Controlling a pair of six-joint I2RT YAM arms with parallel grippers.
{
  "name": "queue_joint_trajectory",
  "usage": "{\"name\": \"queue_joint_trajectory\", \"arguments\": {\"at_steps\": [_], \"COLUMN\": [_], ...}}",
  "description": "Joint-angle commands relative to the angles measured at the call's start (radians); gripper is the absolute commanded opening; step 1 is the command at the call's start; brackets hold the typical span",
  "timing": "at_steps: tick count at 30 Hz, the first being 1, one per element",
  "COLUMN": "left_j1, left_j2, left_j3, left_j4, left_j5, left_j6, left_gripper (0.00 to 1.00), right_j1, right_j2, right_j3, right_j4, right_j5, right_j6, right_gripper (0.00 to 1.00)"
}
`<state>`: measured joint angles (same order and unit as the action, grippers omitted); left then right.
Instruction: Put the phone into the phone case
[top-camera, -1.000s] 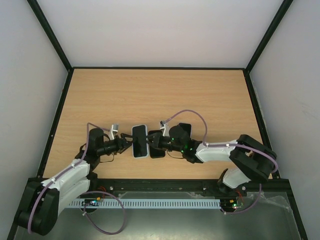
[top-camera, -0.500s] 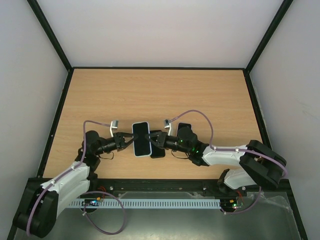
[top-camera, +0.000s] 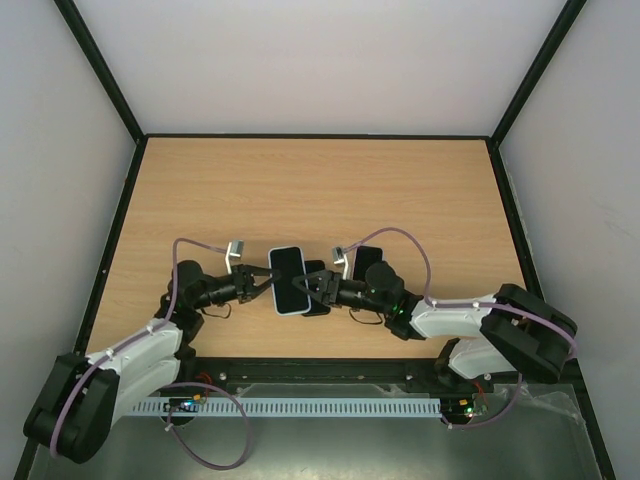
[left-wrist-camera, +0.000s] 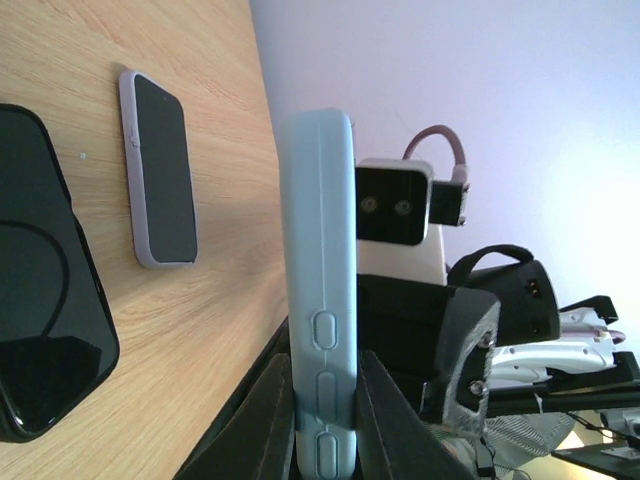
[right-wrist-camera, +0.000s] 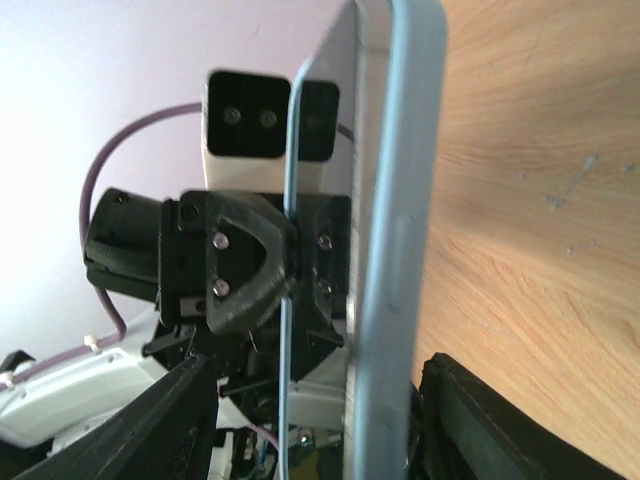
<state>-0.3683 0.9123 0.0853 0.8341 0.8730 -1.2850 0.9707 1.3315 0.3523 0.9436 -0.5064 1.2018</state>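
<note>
Blue case (left-wrist-camera: 318, 250) one, phones (left-wrist-camera: 45, 300) (left-wrist-camera: 160, 170) on table (top-camera: 300, 190) two

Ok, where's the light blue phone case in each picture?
Top external: the light blue case is low in the middle, lying flat to the camera.
Left wrist: edge-on and upright in the middle, pinched at the bottom by the left gripper.
Right wrist: edge-on, right of the middle.
Shared landmark: the wooden table, seen in all three views.
</note>
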Motion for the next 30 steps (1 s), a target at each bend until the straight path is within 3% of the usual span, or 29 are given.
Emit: {"name": "queue_joint_trajectory", "arguments": {"at_steps": [1,6,10,13,15,25,30], "left_j1": [-0.007,-0.008,-0.008,-0.008,-0.008,-0.008,-0.009], "left_j2": [0.006,0.009,0.029,0.041,0.043,-0.006,-0.031], "left_j3": [0.05,0.054,0.055,0.058,0.063,0.1,0.108], "left_j4": [0.104,0.069,0.063,0.068,0.057,-0.147,-0.192], "left_j5": [-0.016,-0.053,-0.061,-0.06,-0.057,-0.049,0.005], "left_j6": [0.006,0.059,0.08,0.083,0.09,0.195,0.215], "left_gripper": [0.03,0.02,0.02,0.03,0.02,0.02,0.03], "right_j1": [0.007,0.008,0.007,0.007,0.007,0.007,0.005], "right_j2": [0.007,-0.016,-0.038,-0.042,-0.04,-0.088,-0.189], "right_j3": [-0.06,-0.111,-0.107,-0.1,-0.1,-0.107,-0.071], "right_j4": [0.146,0.218,0.217,0.213,0.217,0.151,-0.094], "right_j5": [-0.059,-0.062,-0.065,-0.057,-0.054,0.004,0.086], "right_j6": [0.048,0.085,0.094,0.107,0.12,0.104,-0.074], "right_gripper": [0.55,0.43,0.27,0.09,0.03,0.04,0.4]}}
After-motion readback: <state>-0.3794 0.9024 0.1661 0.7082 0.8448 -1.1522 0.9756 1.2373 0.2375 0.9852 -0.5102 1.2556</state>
